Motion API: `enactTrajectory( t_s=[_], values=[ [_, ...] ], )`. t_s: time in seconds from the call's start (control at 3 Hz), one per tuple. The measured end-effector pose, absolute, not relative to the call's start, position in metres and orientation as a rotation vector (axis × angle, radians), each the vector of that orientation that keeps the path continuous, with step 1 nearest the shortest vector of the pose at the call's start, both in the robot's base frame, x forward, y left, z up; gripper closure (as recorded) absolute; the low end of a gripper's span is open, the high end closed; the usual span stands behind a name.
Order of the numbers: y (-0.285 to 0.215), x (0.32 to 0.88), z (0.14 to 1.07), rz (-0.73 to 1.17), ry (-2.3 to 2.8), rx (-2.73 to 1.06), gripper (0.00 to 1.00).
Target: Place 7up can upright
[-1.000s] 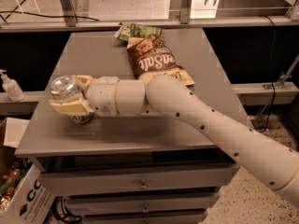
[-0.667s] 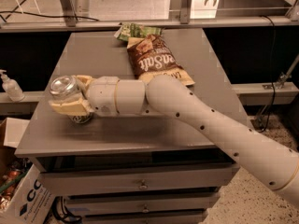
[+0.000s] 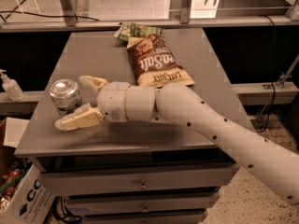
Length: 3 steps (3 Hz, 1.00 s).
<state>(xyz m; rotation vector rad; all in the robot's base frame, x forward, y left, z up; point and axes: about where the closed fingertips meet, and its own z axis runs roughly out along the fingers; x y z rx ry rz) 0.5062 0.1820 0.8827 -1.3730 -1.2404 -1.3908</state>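
The 7up can (image 3: 65, 96) stands upright near the left edge of the grey table (image 3: 93, 55), its shiny metal top facing up and a green band low on its side. My gripper (image 3: 73, 101) reaches in from the right at the end of the white arm (image 3: 196, 113). It is open, with the can between its two cream fingers. One finger (image 3: 93, 82) is behind the can and the other (image 3: 78, 119) lies in front of it, low by the table top. I cannot tell whether the fingers still touch the can.
A brown-and-cream chip bag (image 3: 158, 62) lies flat at the table's back centre, with a green bag (image 3: 138, 31) behind it. A white pump bottle (image 3: 10, 87) stands on a ledge to the left. Drawers (image 3: 140, 185) sit below the table top, and a cardboard box (image 3: 23, 197) sits at lower left.
The gripper, shut on the can a second ago, has opened. The can now stands free on the table between the spread fingers.
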Motion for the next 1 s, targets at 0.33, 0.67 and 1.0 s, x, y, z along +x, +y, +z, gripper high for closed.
enactTrajectory(
  t_s=[0.33,0.67,1.0],
  values=[
    [0.154,0.502,0.884,-1.421,-1.219,-1.427,0.00],
    [0.118,0.490,0.892,-1.460,-1.202,-1.473,0.00],
    [0.061,0.479,0.900,-1.524,-1.158,-1.538,0.00]
  ],
)
